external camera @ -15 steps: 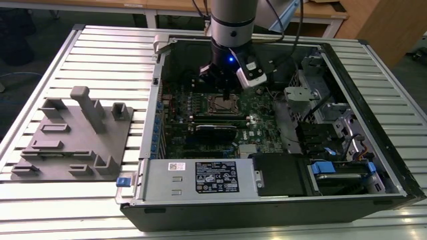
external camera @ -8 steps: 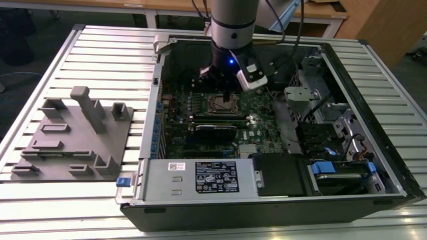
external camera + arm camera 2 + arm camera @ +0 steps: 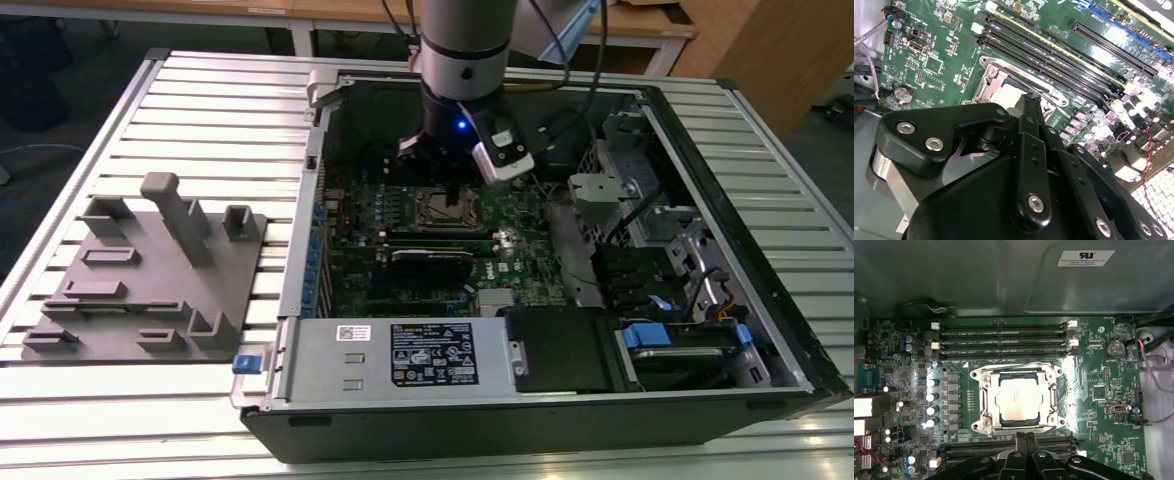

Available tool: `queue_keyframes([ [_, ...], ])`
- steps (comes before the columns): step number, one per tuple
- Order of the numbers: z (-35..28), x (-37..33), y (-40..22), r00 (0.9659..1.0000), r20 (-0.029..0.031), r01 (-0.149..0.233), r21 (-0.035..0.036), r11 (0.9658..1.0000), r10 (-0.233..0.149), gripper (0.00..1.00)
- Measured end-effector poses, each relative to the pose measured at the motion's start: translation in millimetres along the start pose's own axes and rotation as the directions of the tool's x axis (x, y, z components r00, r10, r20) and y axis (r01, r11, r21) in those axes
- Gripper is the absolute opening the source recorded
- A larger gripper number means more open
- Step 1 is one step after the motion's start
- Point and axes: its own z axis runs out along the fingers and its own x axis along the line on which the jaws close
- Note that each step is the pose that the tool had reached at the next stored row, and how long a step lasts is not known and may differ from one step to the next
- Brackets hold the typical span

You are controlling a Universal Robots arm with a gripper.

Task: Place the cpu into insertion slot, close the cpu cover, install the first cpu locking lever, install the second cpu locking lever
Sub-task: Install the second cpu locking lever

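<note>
Inside the case (image 3: pixel 534 425), over the far part of the board (image 3: pixel 1094 440), the arm hangs nose-down and the gripper (image 3: pixel 1026 436) has its two fingers pressed together, nothing between them as far as both wrist views show.

The cpu (image 3: pixel 1019 399) sits flat in the slot (image 3: pixel 979 426), dull silver top facing up, square to the rim. The cover (image 3: pixel 1052 405) looks folded down round it, w/ the chip showing through its big centre opening. Whether either lever is latched: can't tell from here.

Key relation: the fingertips are just beside the slot, at one edge of its metal frame, not over the chip itself. In the first wrist view the cpu lies straight ahead of the tips, centred on the finger line, so there is almost no sideways offset. In the exterior view the tool stands on the near side of the slot, so the chip lies toward the far side from it.

RAM slots (image 3: pixel 1004 340) flank the slot on two sides, and their long axis runs across the line from tips to chip. One arm only, so it's the nearer one by default.
</note>
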Motion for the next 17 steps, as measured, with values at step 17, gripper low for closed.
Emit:
queue_keyframes([
  [17, -0.1, 4.0, -7.1, 1.0, 0.0, 0.0, 0.0002, 1.0, 0.0, 0.11],
])
